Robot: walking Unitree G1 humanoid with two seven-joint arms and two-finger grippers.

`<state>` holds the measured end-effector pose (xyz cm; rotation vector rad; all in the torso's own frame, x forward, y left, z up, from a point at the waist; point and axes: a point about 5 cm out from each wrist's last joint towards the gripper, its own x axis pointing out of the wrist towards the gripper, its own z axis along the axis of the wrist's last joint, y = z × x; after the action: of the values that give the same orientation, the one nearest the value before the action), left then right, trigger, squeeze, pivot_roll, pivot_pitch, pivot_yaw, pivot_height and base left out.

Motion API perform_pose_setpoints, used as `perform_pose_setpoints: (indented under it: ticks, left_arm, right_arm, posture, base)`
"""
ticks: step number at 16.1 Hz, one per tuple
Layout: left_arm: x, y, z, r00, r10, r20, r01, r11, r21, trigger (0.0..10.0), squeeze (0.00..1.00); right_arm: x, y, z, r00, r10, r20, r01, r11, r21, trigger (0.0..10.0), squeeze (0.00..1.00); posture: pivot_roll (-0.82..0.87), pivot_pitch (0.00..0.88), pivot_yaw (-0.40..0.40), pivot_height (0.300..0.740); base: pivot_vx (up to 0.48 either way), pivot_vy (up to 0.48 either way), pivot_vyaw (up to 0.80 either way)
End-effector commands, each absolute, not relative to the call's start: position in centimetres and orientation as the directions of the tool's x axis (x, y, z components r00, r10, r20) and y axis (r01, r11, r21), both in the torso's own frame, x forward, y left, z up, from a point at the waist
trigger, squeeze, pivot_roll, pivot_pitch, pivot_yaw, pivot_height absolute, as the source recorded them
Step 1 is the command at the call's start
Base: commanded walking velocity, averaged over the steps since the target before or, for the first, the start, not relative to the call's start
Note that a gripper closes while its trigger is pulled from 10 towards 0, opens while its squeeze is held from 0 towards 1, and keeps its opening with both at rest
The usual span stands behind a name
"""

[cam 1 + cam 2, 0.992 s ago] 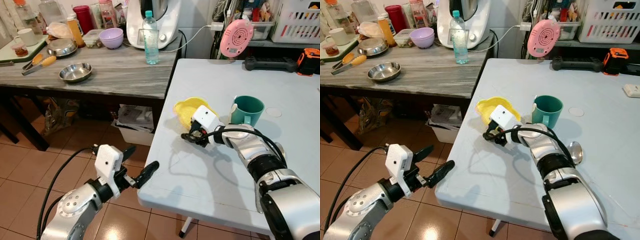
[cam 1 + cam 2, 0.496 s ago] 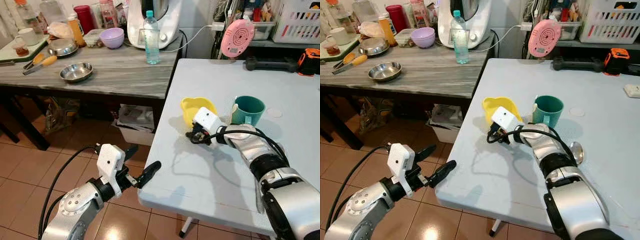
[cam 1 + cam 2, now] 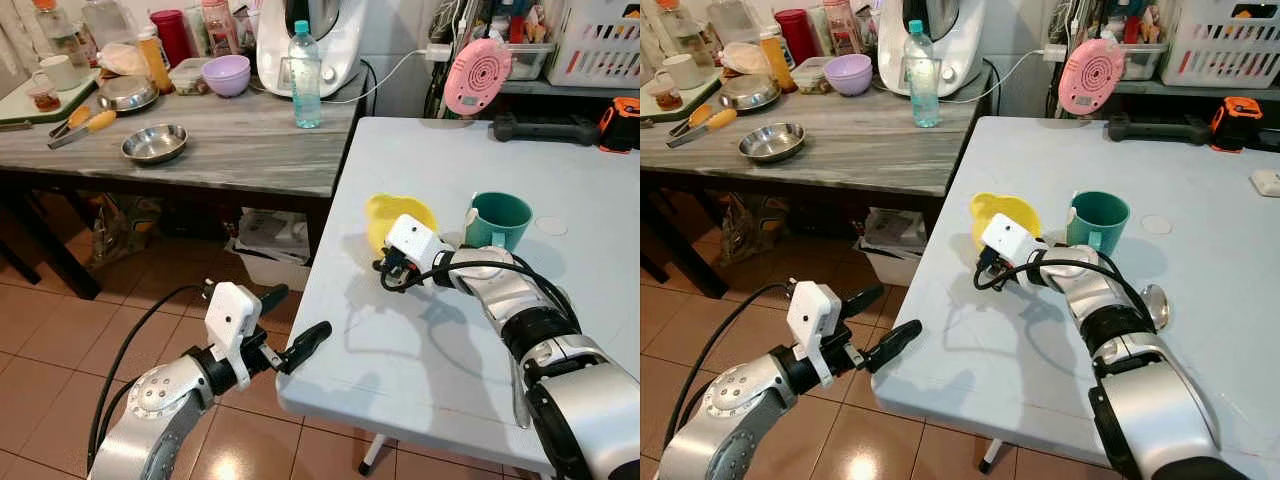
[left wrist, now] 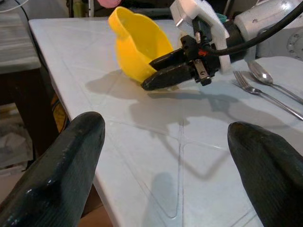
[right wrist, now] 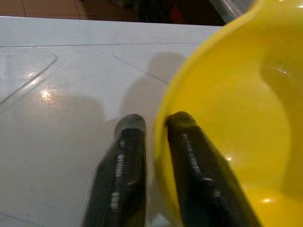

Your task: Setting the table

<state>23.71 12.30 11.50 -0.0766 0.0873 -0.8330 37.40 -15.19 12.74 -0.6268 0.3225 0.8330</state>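
Observation:
A yellow bowl (image 3: 398, 213) is tipped up on the white table (image 3: 420, 360) near its left edge, just left of a green cup (image 3: 497, 218). My right gripper (image 5: 155, 120) is shut on the bowl's rim, with one finger inside and one outside. A spoon (image 4: 265, 78) and fork (image 4: 251, 87) lie on the table behind that arm. My left gripper (image 3: 295, 318) hangs open, with nothing in it, off the table's front-left corner and above the floor.
A grey counter (image 3: 230, 140) stands to the left with steel bowls (image 3: 153, 143), a purple bowl (image 3: 225, 74), a water bottle (image 3: 305, 62) and a blender. A pink fan (image 3: 477, 75) and a black tool (image 3: 545, 127) sit at the table's far end. Tiled floor lies below.
My right gripper has drawn the yellow bowl a little to the right, closer to the green cup. My left gripper has shifted slightly toward the table corner.

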Motion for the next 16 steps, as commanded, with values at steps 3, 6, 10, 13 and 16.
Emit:
perform_pose_setpoints:
  ticks: [3, 6, 10, 13, 16]
  left_arm:
    - [24.1, 12.4, 11.5, 0.667, -0.743, -0.057, 0.739, 0.669, -0.076, 10.0, 0.00]
    - [24.3, 12.3, 11.4, 0.675, -0.736, -0.053, 0.732, 0.677, -0.076, 10.0, 0.00]
    - [25.2, 12.6, 10.8, 0.694, -0.717, -0.067, 0.713, 0.697, -0.069, 10.0, 0.00]
    - [25.5, 12.9, 10.3, 0.745, -0.664, -0.067, 0.659, 0.748, -0.077, 10.0, 0.00]
    - [26.4, 13.4, 10.4, 0.811, -0.584, -0.045, 0.581, 0.812, -0.053, 10.0, 0.00]
  right_arm:
    - [37.4, -14.7, 13.6, 0.629, 0.622, -0.466, -0.775, 0.461, -0.431, 0.0, 0.00]
    - [37.3, -14.5, 14.1, 0.625, 0.644, -0.442, -0.777, 0.453, -0.438, 0.0, 0.00]
    - [36.0, -12.5, 15.4, 0.548, 0.764, -0.341, -0.813, 0.391, -0.430, 0.0, 0.00]
    - [34.4, -11.3, 16.0, 0.532, 0.812, -0.241, -0.811, 0.407, -0.420, 0.0, 0.00]
    - [32.6, -11.1, 16.2, 0.574, 0.805, -0.151, -0.781, 0.482, -0.397, 0.0, 0.00]
  posture:
    - [0.01, 0.000, 0.060, 0.740]
    - [0.00, 0.000, 0.064, 0.740]
    - [-0.01, 0.000, 0.063, 0.740]
    - [-0.01, 0.000, 0.056, 0.740]
    - [-0.02, 0.000, 0.051, 0.740]
  base:
    - [0.000, 0.000, 0.00]
    - [0.000, 0.000, 0.00]
    - [0.000, 0.000, 0.00]
    - [0.000, 0.000, 0.00]
    - [0.000, 0.000, 0.00]
